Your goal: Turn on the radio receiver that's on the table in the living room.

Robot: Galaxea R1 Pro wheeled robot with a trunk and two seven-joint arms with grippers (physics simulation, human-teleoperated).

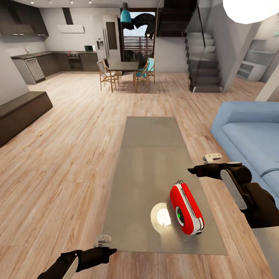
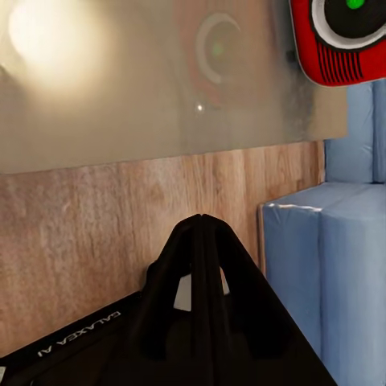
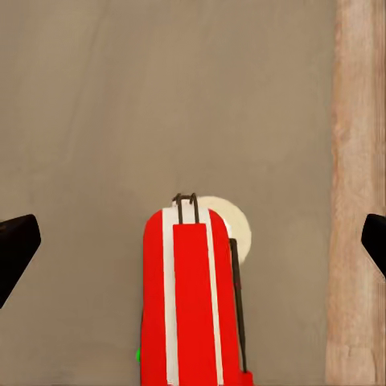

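Radio (image 1: 186, 209) stands on edge on the coffee table, near its near right corner, dial facing left toward a pale disc (image 1: 161, 217) just beside it. Right gripper (image 1: 193, 170) hovers above the coffee table's right edge beyond the radio, fingers (image 3: 16, 245) wide apart, radio between them in the wrist view. Left gripper (image 1: 110, 251) sits off the near left corner, fingers (image 2: 201, 241) together, holding nothing

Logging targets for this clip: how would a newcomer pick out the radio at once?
Find the long grey coffee table beside the blue sofa. Near its end closest to the robot stands the radio receiver. It is glossy red with white stripes and a green-centred dial, unlike the pale round disc beside it.
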